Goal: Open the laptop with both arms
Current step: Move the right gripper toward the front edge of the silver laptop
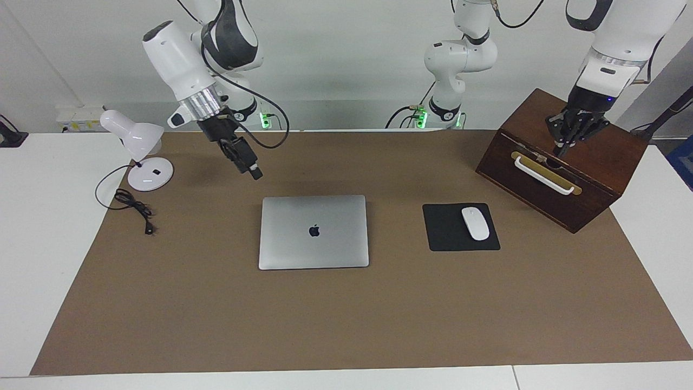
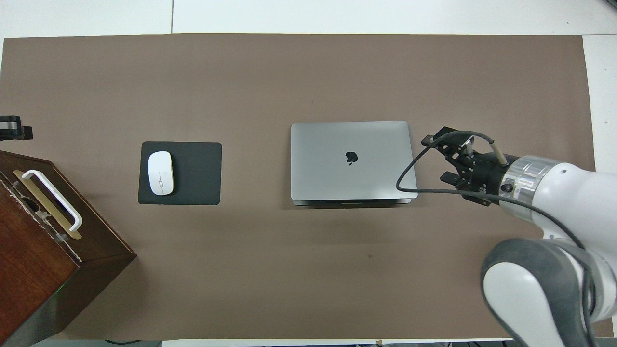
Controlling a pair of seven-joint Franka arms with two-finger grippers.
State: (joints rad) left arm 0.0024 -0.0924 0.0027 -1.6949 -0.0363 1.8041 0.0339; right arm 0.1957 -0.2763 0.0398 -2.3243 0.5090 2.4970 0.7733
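A brown mat (image 1: pixel 346 325) covers most of the white worktop (image 1: pixel 32 260). Toward the left arm's end, a black mouse pad (image 1: pixel 449 234) lies flat on the mat, and a white mouse (image 1: pixel 475 223) rests on the part of it nearest that end. Nearer the robots, at that same end, a dark wooden box (image 1: pixel 590 173) sits skewed to the mat's edges, with a white handle (image 1: pixel 543 175) on a brass plate across its front. At the right arm's end, a white desk lamp (image 1: pixel 142 157) stands on its round base at the mat's edge. Its black cord (image 1: pixel 132 205) loops and trails across the mat, plug end lying loose.
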